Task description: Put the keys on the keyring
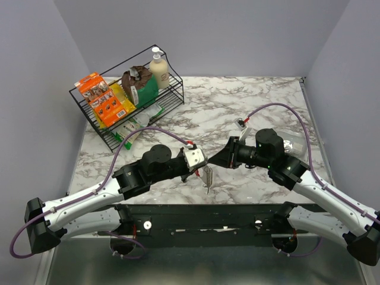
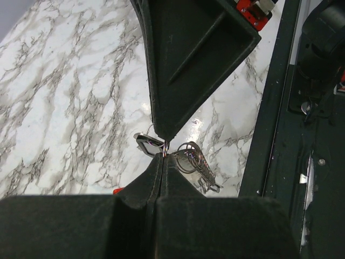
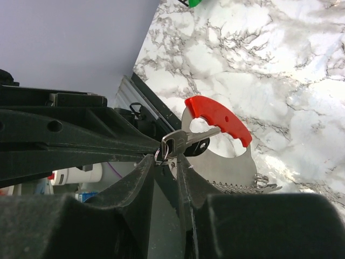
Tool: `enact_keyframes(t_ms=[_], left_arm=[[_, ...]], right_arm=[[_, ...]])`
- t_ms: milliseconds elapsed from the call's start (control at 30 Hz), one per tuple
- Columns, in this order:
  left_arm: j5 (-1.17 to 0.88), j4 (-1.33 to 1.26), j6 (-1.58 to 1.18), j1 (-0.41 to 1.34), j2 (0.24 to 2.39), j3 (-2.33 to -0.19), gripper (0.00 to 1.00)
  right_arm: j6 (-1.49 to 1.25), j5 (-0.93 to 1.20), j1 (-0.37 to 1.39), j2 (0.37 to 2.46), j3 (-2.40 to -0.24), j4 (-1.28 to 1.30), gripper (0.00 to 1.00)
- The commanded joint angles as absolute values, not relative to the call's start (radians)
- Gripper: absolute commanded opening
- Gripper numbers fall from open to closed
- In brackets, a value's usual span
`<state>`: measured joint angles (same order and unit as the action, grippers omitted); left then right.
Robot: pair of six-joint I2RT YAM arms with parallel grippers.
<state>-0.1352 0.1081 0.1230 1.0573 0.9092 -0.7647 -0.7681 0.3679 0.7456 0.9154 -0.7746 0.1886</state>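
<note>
Keyring (image 3: 218, 118) is up off the marble table (image 1: 237, 101), hanging between the two gripper tips near the table's front edge. It has a red curved clip on a silvery plate, and a ribbed metal piece dangles below. In the top view it hangs straight down, just in front of the arm bases.

Left gripper (image 2: 163, 159) has its fingers pressed tight together with no gap. They pinch a thin wire loop of the keyring, and round rings and the ribbed part sit just beyond the tips.

Right gripper (image 3: 166, 162) has a narrow gap between its fingers. Its tips almost meet the left gripper's, right at the same loop – can't tell if they actually grip anything.

One key (image 3: 183, 141) is visible, silver all over. It lies across the plate just under the red clip, its end at the loop by the fingertips – can't tell if it is threaded on. A second key is not made out.

Wire rack (image 1: 178, 89) with boxes and a soap bottle (image 1: 158, 65) sits at the far left, well apart.
</note>
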Motion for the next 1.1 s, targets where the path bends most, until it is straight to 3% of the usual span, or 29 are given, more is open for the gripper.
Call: enact_keyframes(t_ms=[0, 367, 600, 1067], left_arm=[[-0.143, 0.078, 0.138, 1.069, 0.913, -0.804, 0.0], [-0.144, 0.077, 0.14, 1.078, 0.914, -0.804, 0.0], [-0.135, 0.066, 0.138, 1.083, 0.902, -0.802, 0.0], [-0.107, 0.051, 0.135, 1.083, 0.871, -0.781, 0.0]], right_arm=[[-0.762, 0.374, 0.738, 0.922, -0.753, 0.16, 0.3], [-0.759, 0.367, 0.73, 0.896, -0.729, 0.14, 0.19], [-0.752, 0.383, 0.729, 0.888, -0.719, 0.129, 0.0], [-0.713, 0.377, 0.729, 0.805, -0.7, 0.143, 0.0]])
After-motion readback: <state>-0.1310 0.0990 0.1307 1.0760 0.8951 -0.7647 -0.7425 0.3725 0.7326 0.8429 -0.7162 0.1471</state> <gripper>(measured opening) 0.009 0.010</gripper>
